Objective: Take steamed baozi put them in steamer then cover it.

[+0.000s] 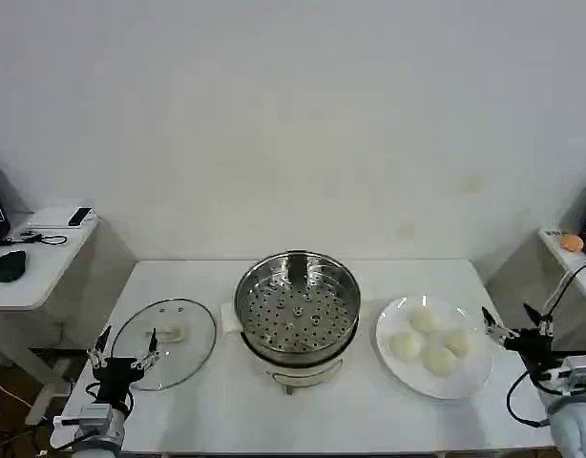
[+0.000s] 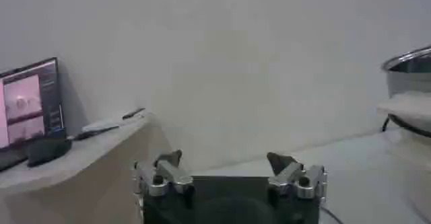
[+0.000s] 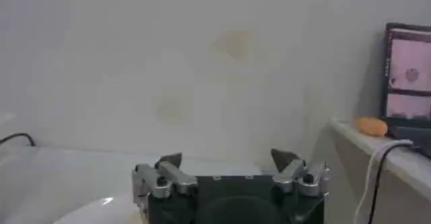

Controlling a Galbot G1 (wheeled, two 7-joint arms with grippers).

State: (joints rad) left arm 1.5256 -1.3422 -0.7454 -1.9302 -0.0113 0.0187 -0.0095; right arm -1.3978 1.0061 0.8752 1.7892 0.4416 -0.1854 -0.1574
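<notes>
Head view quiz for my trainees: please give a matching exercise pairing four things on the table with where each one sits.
Things:
1. steamer
2. cover
3. steamed baozi
4. right tool

Places:
A. on the white plate
B. flat on the table, on the robot's left
C. middle of the table, open
D. open, beside the plate's outer edge

Pairs: 1-C, 2-B, 3-A, 4-D

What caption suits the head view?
Open steamer between cover and plate of four baozi; both end effectors open.
</notes>
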